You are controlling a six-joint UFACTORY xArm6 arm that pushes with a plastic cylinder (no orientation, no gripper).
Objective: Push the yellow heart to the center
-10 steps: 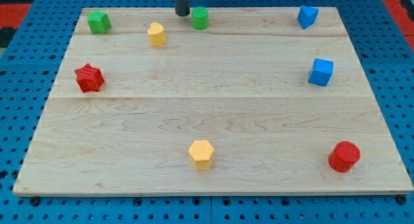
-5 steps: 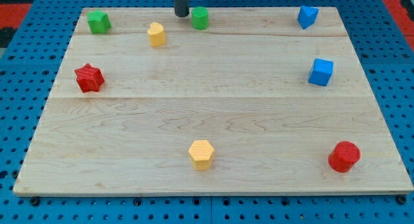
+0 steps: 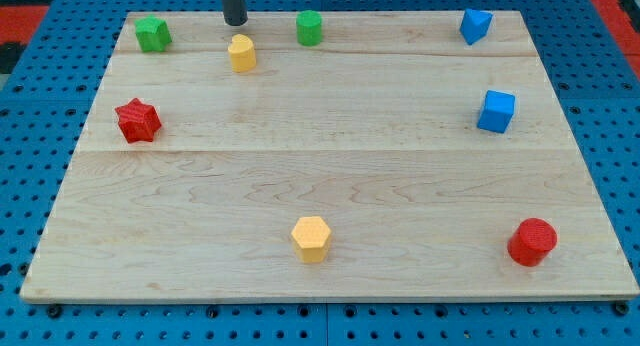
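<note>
Small, rigid, probably light yellow heart-shaped plastic block near the pale wooden board's top edge, left of middle, likely sliding easily if pushed squarely on its far face; my tip just behind it, bare, gripping nothing.

Non-task items on the wooden worktop:
- green block, shape unclear, top-left corner of the view
- green cylinder at the top edge, a little left of centre
- blue block, wedge-like, top-right corner
- blue cube below it, near the right edge
- red star near the left edge, below the first green block
- yellow hexagon near the bottom edge, about mid-width
- red cylinder, bottom-right corner

All well apart, none touching. Blue pegboard surrounds the worktop; red patches at the view's top corners.
</note>
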